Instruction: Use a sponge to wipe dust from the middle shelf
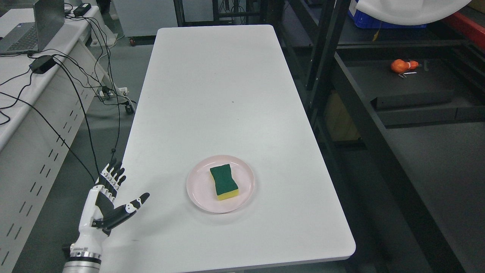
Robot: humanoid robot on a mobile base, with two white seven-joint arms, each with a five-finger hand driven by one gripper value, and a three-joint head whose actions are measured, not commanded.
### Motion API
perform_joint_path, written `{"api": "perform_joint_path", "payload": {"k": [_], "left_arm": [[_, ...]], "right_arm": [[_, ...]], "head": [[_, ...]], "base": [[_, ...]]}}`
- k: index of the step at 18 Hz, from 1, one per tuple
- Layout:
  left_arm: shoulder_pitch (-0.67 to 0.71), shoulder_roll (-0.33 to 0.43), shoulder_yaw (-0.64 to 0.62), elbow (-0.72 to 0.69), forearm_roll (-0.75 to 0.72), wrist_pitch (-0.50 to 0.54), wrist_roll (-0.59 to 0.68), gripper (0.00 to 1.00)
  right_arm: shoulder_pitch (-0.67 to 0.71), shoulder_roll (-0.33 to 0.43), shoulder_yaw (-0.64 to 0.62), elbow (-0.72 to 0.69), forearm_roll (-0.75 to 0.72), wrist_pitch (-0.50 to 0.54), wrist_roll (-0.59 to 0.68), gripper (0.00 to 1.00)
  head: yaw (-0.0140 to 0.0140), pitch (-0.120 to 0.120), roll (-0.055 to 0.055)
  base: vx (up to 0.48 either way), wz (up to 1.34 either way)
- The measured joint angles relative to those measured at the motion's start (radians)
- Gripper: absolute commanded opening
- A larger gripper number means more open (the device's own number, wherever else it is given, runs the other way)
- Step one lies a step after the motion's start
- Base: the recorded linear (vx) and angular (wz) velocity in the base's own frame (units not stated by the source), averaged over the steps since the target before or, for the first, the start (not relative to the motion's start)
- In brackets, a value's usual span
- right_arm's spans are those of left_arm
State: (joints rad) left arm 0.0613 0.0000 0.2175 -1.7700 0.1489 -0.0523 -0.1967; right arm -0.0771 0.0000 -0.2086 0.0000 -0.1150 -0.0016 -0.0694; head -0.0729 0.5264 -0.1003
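White table (235, 94) runs near to far; dark shelving (379, 113) along its right, desk with laptop (34, 30) far left. Sponge (224, 182), green face up, lies on pink plate (201, 197) near front edge. Left hand (108, 197) at table's left edge, fingers spread, holding nothing.

White rectangular surface (227, 94) center, rounded corners. Grey floor (113, 125). Left: white desk (22, 125) with laptop (34, 28), power adapter (42, 63), black cables (87, 113) trailing down. Right: black metal shelving rack (341, 76), orange object (401, 66) on one shelf, blue crate (379, 21) behind.
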Motion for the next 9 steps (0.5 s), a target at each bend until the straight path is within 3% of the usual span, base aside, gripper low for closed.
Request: {"api": "perform_joint_path", "payload": {"k": [9], "left_arm": [[-0.001,0.0,-0.005,0.003,0.0,0.002,-0.008,0.99]], "right_arm": [[0.0,0.0,0.0,0.0,0.0,0.0,-0.001,1.0]], "head": [[0.0,0.0,0.0]], "base": [[0.0,0.0]]}}
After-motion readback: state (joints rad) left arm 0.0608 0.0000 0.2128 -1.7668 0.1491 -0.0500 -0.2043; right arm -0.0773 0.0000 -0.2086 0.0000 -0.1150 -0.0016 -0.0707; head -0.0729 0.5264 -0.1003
